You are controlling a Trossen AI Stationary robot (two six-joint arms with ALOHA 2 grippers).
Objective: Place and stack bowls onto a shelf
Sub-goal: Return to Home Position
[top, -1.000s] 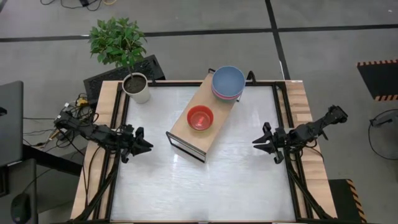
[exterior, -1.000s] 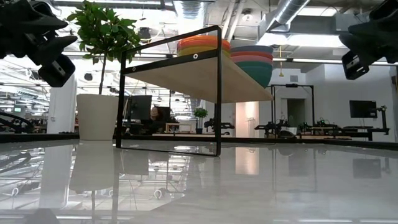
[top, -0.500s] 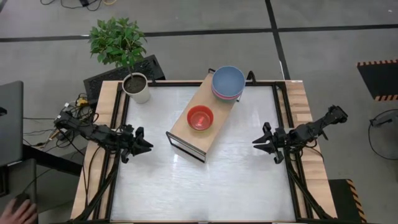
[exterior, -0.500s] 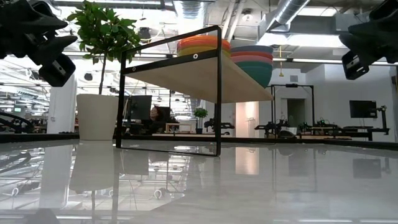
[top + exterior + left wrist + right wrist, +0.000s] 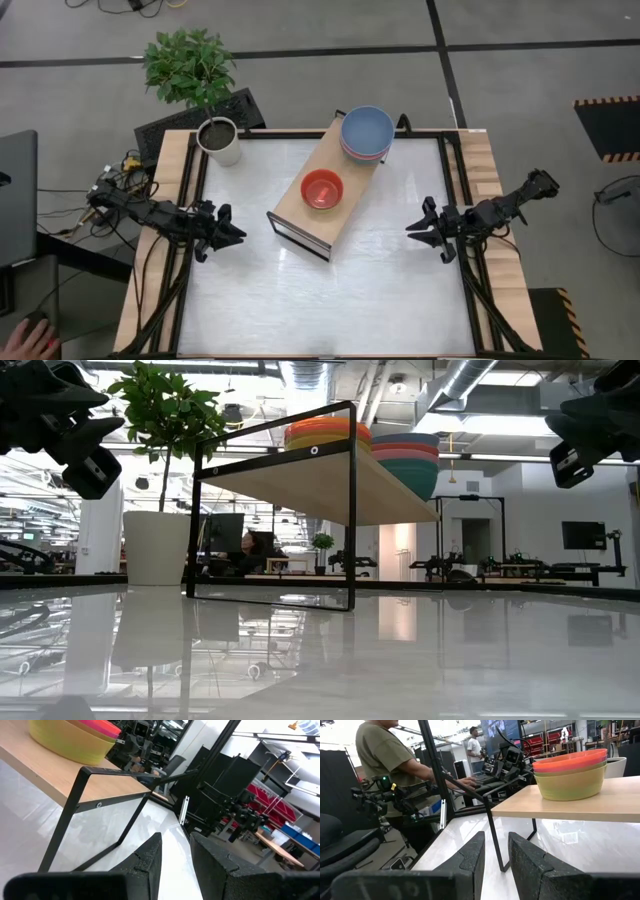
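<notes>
Nothing on the worktop [image 5: 380, 290] has shifted in the last second; only a person's hand [image 5: 28, 340] has crept in off its near left corner. My left pincer [image 5: 238, 235] hangs at the left edge and my right pincer [image 5: 410, 230] at the right edge. Each has its fingers slightly spread, pinching nothing. I see the shelf [image 5: 290, 210] lying slantwise mid-worktop. The small-bowl stack [image 5: 322, 189], red on top, sits toward its near end, and the large-bowl stack [image 5: 367, 130], blue on top, at its far end.
</notes>
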